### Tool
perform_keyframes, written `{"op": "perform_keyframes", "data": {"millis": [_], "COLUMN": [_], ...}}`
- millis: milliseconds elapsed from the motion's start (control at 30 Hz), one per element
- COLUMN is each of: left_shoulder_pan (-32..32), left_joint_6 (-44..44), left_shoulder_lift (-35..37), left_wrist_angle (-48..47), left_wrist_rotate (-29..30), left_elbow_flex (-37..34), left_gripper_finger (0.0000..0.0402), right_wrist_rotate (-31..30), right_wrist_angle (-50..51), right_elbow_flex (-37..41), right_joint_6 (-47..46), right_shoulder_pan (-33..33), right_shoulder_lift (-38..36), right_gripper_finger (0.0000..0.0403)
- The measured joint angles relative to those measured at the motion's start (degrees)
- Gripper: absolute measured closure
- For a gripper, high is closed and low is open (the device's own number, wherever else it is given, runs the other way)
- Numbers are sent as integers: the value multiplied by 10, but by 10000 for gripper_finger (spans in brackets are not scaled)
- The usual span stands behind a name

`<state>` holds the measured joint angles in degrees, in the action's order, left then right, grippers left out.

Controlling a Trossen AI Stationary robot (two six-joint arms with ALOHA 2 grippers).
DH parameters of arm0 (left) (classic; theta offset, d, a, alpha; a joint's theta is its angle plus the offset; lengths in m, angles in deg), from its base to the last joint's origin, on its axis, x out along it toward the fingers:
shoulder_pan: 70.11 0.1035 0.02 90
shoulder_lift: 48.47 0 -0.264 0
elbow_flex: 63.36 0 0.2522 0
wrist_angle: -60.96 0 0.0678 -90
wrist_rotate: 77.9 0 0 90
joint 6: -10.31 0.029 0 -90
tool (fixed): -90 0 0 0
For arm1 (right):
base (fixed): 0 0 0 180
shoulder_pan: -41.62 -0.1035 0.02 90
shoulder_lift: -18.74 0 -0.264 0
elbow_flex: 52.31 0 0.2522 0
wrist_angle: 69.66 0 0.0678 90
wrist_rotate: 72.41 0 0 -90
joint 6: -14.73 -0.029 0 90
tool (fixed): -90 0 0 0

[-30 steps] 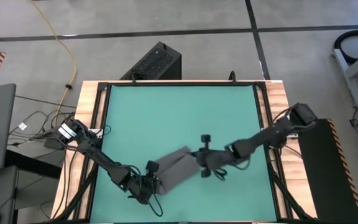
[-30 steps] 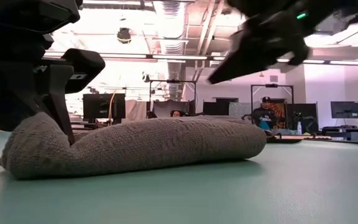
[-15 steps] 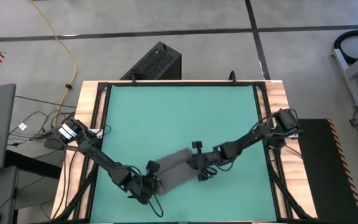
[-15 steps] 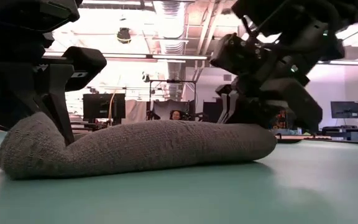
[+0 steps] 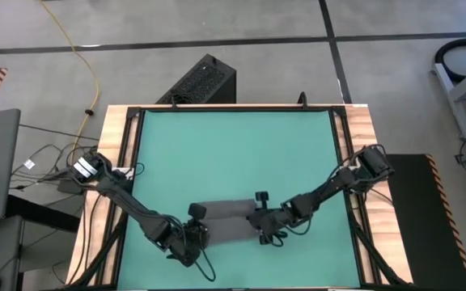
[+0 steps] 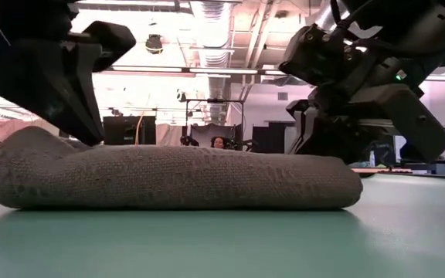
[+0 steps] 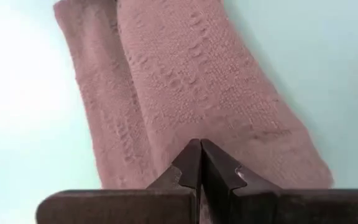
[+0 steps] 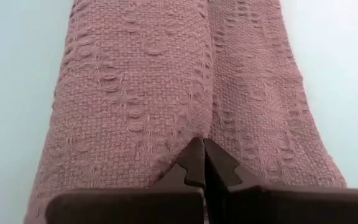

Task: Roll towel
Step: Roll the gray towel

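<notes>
Here the towel (image 5: 226, 221) lies as a long, low roll on the green table (image 5: 241, 145), near the table's front edge and about midway across it. From above it runs nearly level from left to right, a dark grey band between the two arms. In the low view the towel (image 6: 168, 177) shows as a thick, rounded bundle resting flat on the table, its coarse weave plain to see, with one end slightly humped and the other end blunt.

The left hand (image 5: 194, 236) sits at the roll's left end, low over the table. In its own wrist view the left hand (image 7: 200, 163) has its two fingers pressed together, tips meeting in a point against the cloth, and the towel (image 7: 191, 87) stretches away from them in two parallel folds. Whether a pinch of fabric is caught between the tips cannot be told.

The right hand (image 5: 259, 224) sits at the roll's right end, reaching in from the table's right side. Its wrist view shows the right hand (image 8: 202, 163) likewise closed, finger against finger, with the tips set on the towel (image 8: 185, 81) right at the seam between two folds. Again no cloth can be seen gripped between them.

In the low view both arms stand as dark shapes just behind the roll, one at each end. Beyond the table a lit room with monitors (image 6: 123, 130) shows.
</notes>
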<state>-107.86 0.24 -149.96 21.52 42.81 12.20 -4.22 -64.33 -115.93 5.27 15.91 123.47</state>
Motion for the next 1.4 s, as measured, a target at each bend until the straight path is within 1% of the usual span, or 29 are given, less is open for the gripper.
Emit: {"op": "perform_keyframes", "data": {"millis": [167, 233, 300, 333, 400, 533, 567, 667, 700, 833, 967, 1133, 1200, 1333, 1367, 1400], "left_shoulder_pan": [-1, -1, -1, -1, 3, 10, 11, 13, 16, 27, 32, 31, 32, 32, 32, 32], "left_joint_6": [-1, -17, -39, -42, -36, -39, -31, -7, -1, -3, -16, -16, -16, -18, -18, -15], "left_shoulder_lift": [14, 19, 20, 20, 17, -1, -6, -18, -26, -58, -86, -91, -91, -91, -91, -91], "left_wrist_angle": [7, 18, 57, 74, 111, 201, 237, 289, 304, 324, 342, 353, 352, 344, 345, 345], "left_wrist_rotate": [-1, 38, 98, 118, 136, 126, 121, 108, 93, 45, 45, 41, 32, 16, 16, 15], "left_elbow_flex": [0, 0, 0, 0, -11, -55, -64, -77, -76, -75, -76, -76, -76, -75, -75, -75], "left_gripper_finger": [402, 402, 402, 402, 402, 402, 402, 402, 402, 402, 402, 402, 402, 402, 402, 402], "right_wrist_rotate": [-19, -20, -20, -21, -21, -22, -22, -22, -22, -22, -22, -21, -43, -158, -167, -161], "right_wrist_angle": [0, 0, 0, 1, 2, 4, 5, 5, 4, 0, -1, 6, 31, 81, 88, 94], "right_elbow_flex": [0, 0, 0, 0, 0, 0, 0, 0, 0, 0, 1, 1, 1, 1, 1, 1], "right_joint_6": [-2, -2, -3, -6, -6, -6, -6, -6, -6, -6, -6, -6, 12, 61, 76, 95], "right_shoulder_pan": [-10, -10, -9, -9, -9, -9, -9, -9, -9, -9, -9, -10, -16, -39, -43, -47], "right_shoulder_lift": [0, 0, 0, 0, 0, 0, 0, 0, 0, 0, 0, -1, -18, -90, -110, -128], "right_gripper_finger": [390, 390, 390, 390, 390, 390, 390, 390, 390, 390, 390, 389, 384, 366, 360, 352]}}
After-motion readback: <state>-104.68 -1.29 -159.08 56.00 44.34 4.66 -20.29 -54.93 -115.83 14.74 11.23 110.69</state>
